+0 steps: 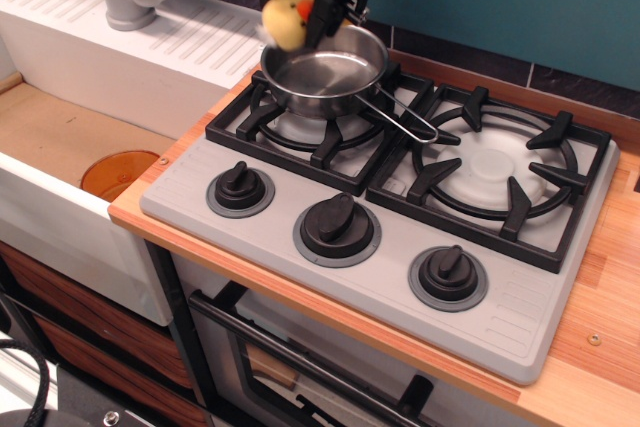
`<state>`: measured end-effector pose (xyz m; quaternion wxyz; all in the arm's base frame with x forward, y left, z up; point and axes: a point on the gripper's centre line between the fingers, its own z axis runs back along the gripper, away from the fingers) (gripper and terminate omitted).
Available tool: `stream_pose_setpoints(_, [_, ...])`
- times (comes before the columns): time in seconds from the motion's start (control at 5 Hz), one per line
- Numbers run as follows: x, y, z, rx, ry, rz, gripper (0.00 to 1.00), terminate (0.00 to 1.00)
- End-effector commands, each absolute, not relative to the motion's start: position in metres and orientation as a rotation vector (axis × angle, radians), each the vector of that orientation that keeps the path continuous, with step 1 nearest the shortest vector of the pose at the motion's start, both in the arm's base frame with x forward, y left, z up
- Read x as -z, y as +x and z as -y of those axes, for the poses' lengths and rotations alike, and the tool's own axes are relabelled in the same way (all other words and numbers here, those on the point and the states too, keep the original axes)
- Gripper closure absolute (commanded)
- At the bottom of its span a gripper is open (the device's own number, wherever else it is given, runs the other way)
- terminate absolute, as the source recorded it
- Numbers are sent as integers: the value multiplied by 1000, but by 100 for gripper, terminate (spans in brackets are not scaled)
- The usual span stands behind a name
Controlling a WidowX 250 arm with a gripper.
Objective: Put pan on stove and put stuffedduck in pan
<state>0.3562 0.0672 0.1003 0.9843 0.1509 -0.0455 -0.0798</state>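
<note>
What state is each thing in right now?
pan: upright on the stove's left grate, nothing inside it.
stuffedduck: held in the air over the pan's back rim.
gripper: shut on the stuffedduck.
stove: right grate bare.

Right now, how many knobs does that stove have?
3, along the stove's front edge: left knob, larger middle knob, right knob. None seem hidden.

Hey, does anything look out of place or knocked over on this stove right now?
Nothing stands out. The pan sits level on the left burner of the stove, handle pointing right. The gripper holds the stuffedduck over the pan's back rim, and nothing is spilled.
</note>
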Motion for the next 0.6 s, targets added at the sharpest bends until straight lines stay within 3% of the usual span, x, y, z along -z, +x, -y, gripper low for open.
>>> stream_pose_setpoints(0.0, [-128, 368, -56, 175, 322, 135, 0, 0])
stream_pose_setpoints(0.2, [-135, 366, -47, 179, 327, 115, 0, 0])
stream_pose_setpoints(0.4, [-141, 367, -41, 189, 248, 65, 0, 0])
